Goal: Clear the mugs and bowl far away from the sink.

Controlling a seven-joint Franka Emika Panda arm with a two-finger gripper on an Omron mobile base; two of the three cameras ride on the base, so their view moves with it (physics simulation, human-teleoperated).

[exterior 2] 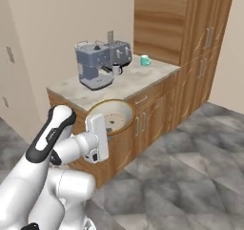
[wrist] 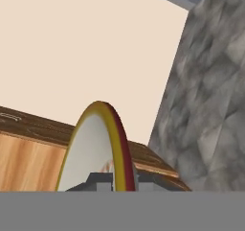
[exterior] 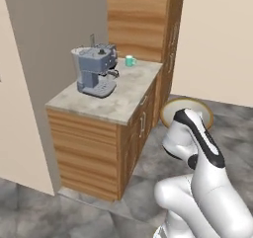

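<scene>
Brown-rimmed and pale inside, the bowl [exterior 2: 110, 117] is pinched by its rim in the pincer [wrist: 113, 179], whose jaws are nearly closed on the thin edge; in the hand view the bowl stands on edge between them. It hangs in the air off the front edge of the worktop [exterior: 126, 91], held by the arm out over the grey floor [exterior 2: 190, 162], touching nothing else.

On the worktop, a grey coffee machine [exterior: 95, 70] stands near the left edge, and a teal mug [exterior: 130, 60] sits at the far corner by the tall wooden cabinet [exterior: 141, 19]. A pale mug [exterior 2: 116, 69] appears to sit tucked against the coffee machine.

Setting the bowl down well probably means lifting it over the front edge, turning it level, and choosing the bare patch towards the right edge, well apart from the coffee machine. A rim pinch is slight, so slow, steady motion seems wise.
</scene>
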